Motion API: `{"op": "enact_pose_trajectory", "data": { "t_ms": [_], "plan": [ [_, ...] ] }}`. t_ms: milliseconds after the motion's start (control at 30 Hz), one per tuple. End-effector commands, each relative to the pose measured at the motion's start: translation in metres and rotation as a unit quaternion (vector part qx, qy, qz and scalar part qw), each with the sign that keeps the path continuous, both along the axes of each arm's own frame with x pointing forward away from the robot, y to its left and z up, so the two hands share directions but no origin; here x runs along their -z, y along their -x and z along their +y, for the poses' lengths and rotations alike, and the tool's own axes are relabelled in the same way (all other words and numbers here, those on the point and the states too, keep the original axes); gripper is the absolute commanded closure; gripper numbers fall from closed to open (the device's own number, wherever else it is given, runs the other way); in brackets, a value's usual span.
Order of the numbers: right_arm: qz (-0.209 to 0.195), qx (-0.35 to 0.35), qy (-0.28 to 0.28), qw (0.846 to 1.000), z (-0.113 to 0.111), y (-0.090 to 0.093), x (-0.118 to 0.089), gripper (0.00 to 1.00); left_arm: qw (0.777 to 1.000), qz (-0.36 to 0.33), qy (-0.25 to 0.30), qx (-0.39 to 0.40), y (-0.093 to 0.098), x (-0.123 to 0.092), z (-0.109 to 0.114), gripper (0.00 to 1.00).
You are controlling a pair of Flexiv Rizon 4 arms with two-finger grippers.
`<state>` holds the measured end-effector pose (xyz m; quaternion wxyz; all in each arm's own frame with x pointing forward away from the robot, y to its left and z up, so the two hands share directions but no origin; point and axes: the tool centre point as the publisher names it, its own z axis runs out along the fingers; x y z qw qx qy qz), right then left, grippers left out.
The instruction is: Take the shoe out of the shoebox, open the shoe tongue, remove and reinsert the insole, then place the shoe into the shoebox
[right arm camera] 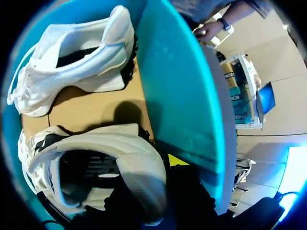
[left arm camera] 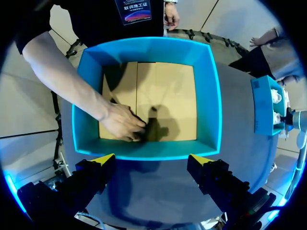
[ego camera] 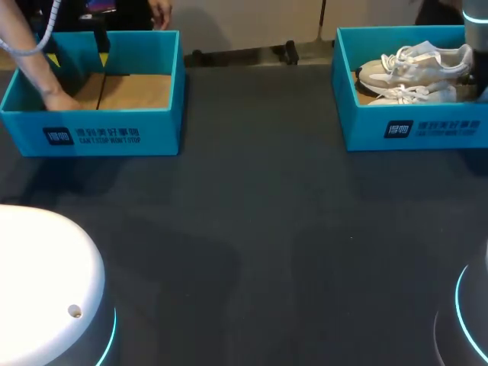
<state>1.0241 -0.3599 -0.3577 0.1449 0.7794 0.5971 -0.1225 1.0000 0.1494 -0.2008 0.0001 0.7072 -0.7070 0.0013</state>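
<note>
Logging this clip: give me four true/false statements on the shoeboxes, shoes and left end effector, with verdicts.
1. Two white shoes lie in the right shoebox. True.
2. The left shoebox holds a shoe. False: only a person's hand rests on its cardboard floor.
3. The left end effector is open and holds nothing. True.
4. One shoe lies on the table between the boxes. False: both shoes are inside the right shoebox.
</note>
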Motion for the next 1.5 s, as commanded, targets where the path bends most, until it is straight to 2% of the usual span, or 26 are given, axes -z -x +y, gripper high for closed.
{"op": "enact_pose_trajectory", "data": {
  "t_ms": [33, 167, 300, 867, 1167, 1233, 1500],
  "plan": [
    [-0.009, 0.004, 0.009, 1.000, 0.008, 0.007, -0.026, 1.00, 1.000, 0.000, 0.000, 0.000, 0.000, 0.000, 0.000, 0.00],
    [-0.021, 0.012, 0.000, 1.000, 0.015, 0.006, -0.046, 1.00, 1.000, 0.000, 0.000, 0.000, 0.000, 0.000, 0.000, 0.00],
    [-0.031, 0.017, 0.008, 0.999, 0.022, 0.007, -0.076, 1.00, 1.000, 0.000, 0.000, 0.000, 0.000, 0.000, 0.000, 0.00],
    [-0.029, 0.004, 0.024, 0.999, 0.044, 0.022, -0.183, 1.00, 1.000, 0.000, 0.000, 0.000, 0.000, 0.000, 0.000, 0.00],
    [-0.030, 0.005, 0.037, 0.999, 0.059, 0.024, -0.207, 1.00, 1.000, 0.000, 0.000, 0.000, 0.000, 0.000, 0.000, 0.00],
    [-0.044, 0.013, 0.036, 0.998, 0.060, 0.024, -0.212, 1.00, 1.000, 0.000, 0.000, 0.000, 0.000, 0.000, 0.000, 0.00],
    [-0.044, 0.013, 0.036, 0.998, 0.060, 0.024, -0.212, 1.00, 1.000, 0.000, 0.000, 0.000, 0.000, 0.000, 0.000, 0.00]
  ]
}}
